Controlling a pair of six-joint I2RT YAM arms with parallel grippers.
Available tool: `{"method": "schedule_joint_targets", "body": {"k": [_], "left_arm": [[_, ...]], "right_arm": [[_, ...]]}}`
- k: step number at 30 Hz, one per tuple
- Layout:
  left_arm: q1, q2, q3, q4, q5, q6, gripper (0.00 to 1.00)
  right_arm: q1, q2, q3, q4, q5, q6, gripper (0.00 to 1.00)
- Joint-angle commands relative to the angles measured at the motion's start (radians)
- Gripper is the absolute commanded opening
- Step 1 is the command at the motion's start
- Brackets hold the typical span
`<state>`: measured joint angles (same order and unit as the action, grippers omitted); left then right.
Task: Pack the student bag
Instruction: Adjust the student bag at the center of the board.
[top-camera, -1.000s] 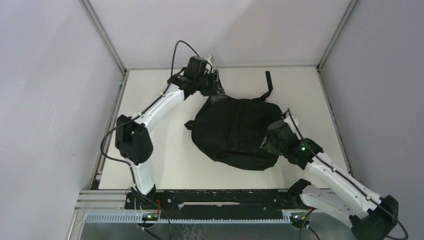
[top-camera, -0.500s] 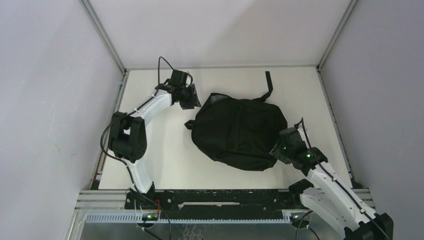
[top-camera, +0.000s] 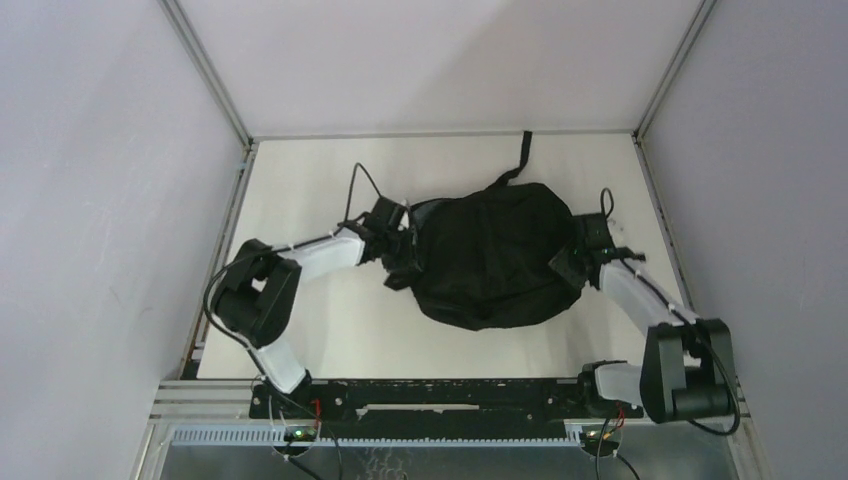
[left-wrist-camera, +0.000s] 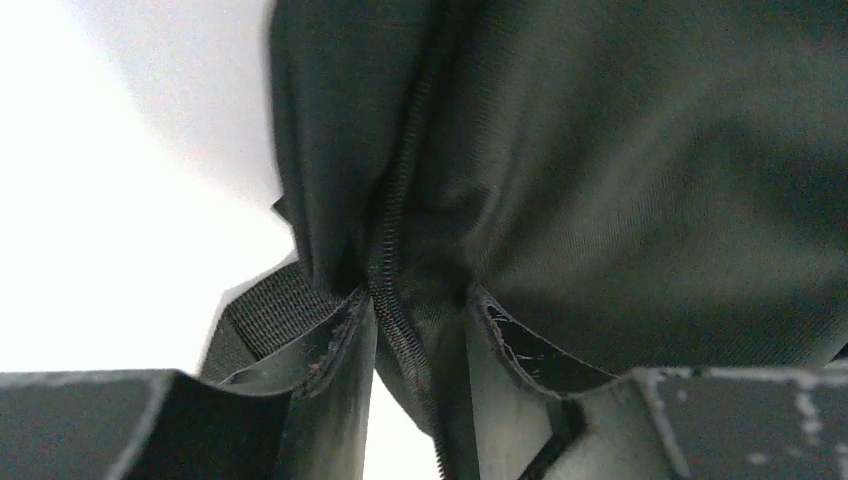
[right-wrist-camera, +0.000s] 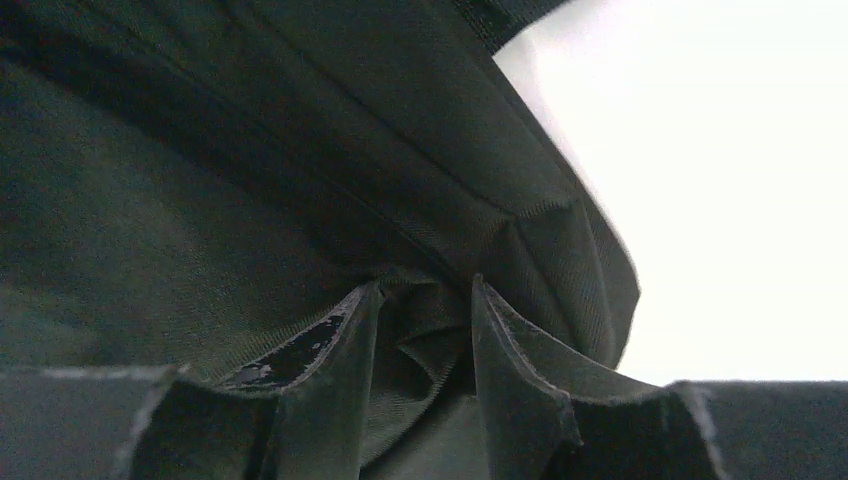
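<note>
One student bag (top-camera: 495, 255), one left hand (top-camera: 403, 258), one right hand (top-camera: 570, 262), one tabletop (top-camera: 330, 330).
Two hands in all, left and right of frame centre; a single black bag between them, with one strap (top-camera: 524, 150) at upper centre.

Student bag (top-camera: 495, 255) on table (top-camera: 330, 330) between left hand (top-camera: 405, 263) and right hand (top-camera: 567, 268).

Left arm (top-camera: 325, 250), right arm (top-camera: 630, 290): white link shells, bulky black joint housings. Thin black cable (top-camera: 353, 178) loops at 12 o'clock of left wrist. Left gripper (left-wrist-camera: 420, 300), right gripper (right-wrist-camera: 425, 290): black fingers, scuffed whitish edges.
</note>
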<state>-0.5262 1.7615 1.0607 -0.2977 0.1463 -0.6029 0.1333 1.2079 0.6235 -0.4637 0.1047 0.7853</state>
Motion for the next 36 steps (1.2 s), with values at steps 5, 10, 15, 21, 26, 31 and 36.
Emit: {"method": "schedule_joint_targets", "body": {"k": [5, 10, 15, 21, 26, 31, 36], "left_arm": [[-0.327, -0.281, -0.103, -0.133, 0.025, 0.066, 0.42], [-0.158, -0.325, -0.053, -0.219, -0.109, 0.111, 0.43], [-0.049, -0.343, -0.046, -0.141, -0.065, 0.063, 0.45], [-0.022, -0.254, 0.025, -0.152, -0.082, 0.053, 0.47], [-0.020, -0.195, 0.022, -0.120, -0.061, 0.036, 0.47], [-0.018, -0.113, 0.038, -0.090, -0.017, 0.028, 0.47], [-0.018, -0.078, 0.001, -0.061, 0.028, 0.016, 0.43]], "right_arm": [[-0.029, -0.041, 0.220, 0.097, -0.022, -0.183, 0.55], [-0.022, -0.161, 0.221, 0.013, -0.012, -0.238, 0.59], [0.047, -0.265, 0.206, -0.138, 0.056, -0.257, 0.59], [0.248, -0.343, 0.141, -0.244, 0.051, -0.164, 0.57], [0.445, -0.324, 0.066, -0.254, 0.089, -0.048, 0.55], [0.568, -0.254, 0.015, -0.228, 0.113, 0.033, 0.54], [0.559, -0.175, -0.005, -0.348, 0.263, 0.145, 0.50]]}}
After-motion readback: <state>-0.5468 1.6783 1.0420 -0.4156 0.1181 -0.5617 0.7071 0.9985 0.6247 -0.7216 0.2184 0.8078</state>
